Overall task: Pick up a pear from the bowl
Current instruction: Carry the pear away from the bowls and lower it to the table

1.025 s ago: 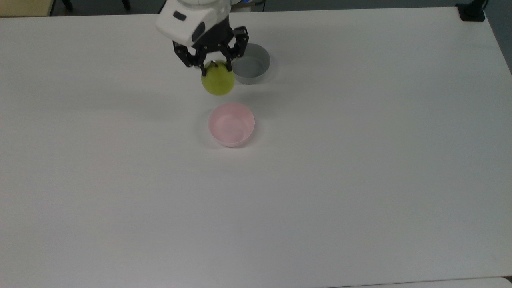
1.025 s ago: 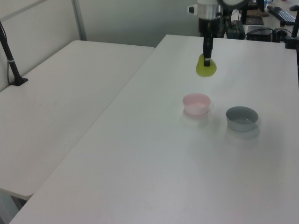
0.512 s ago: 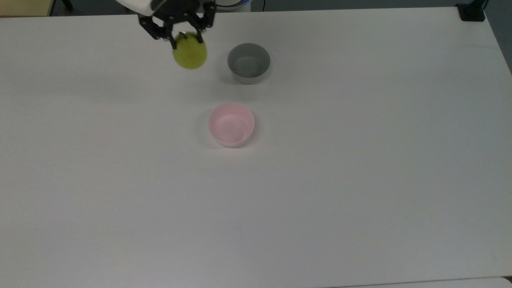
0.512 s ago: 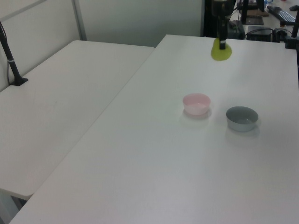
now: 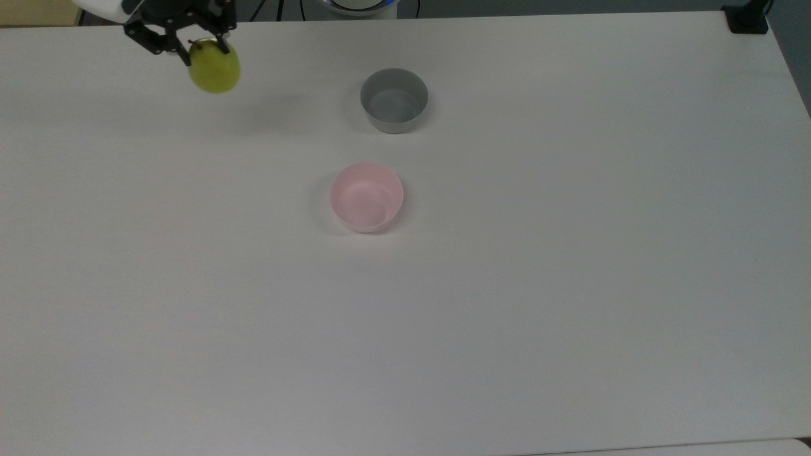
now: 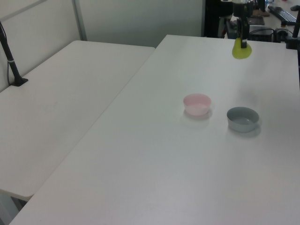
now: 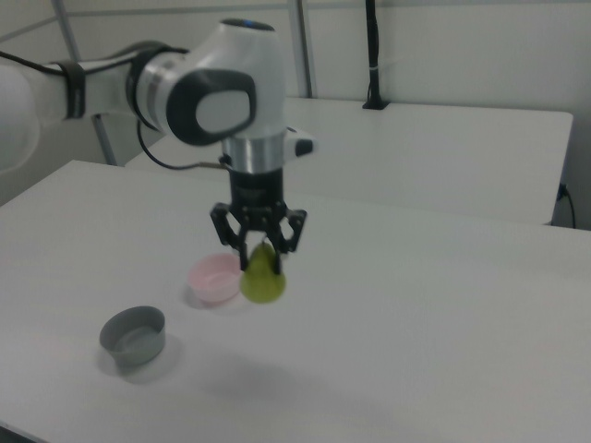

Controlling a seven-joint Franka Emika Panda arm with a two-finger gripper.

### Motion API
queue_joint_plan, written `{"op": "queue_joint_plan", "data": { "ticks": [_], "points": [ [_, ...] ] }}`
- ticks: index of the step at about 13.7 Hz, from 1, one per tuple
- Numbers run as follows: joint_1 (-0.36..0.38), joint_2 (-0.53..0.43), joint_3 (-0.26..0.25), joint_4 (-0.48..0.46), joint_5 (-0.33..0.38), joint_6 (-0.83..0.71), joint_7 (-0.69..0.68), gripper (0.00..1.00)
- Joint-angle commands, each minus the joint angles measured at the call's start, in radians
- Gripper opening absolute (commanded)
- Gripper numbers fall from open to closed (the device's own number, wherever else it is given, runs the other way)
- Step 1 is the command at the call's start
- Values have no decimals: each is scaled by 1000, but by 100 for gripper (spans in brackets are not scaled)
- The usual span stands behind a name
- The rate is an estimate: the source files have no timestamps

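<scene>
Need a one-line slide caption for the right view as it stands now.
Gripper holds the pear by its top, lifted above the white table, with the empty pink bowl and the grey bowl below.

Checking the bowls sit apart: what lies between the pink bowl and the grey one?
Nothing. In the top view, bare white table separates the pink bowl from the grey bowl.

Overhead view, two oblique side views

From my seat, just the pink bowl (image 5: 367, 197) and grey bowl (image 5: 394, 100) block the table (image 5: 570, 285); plenty of room around them.
</scene>
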Motion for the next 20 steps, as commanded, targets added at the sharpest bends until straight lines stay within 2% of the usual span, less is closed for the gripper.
{"op": "queue_joint_plan", "data": {
  "ticks": [1,4,7,9,15,16,17,18,19,20],
  "points": [
    [-4,-36,-54,-149,-10,203,-47,0],
    [-21,-7,-74,-226,-12,372,-48,0],
    [-26,63,-85,-240,-12,473,-48,0],
    [-29,109,-85,-240,-12,516,-39,0],
    [-46,157,-85,-253,-12,565,-37,0],
    [-47,157,-85,-253,-12,564,-37,3],
    [-49,157,-85,-253,-12,562,-37,13],
    [-50,157,-85,-251,-12,561,-37,37],
    [-53,157,-85,-251,-12,555,-40,49],
    [-58,156,-85,-251,-12,550,-36,71]
  ]
}}
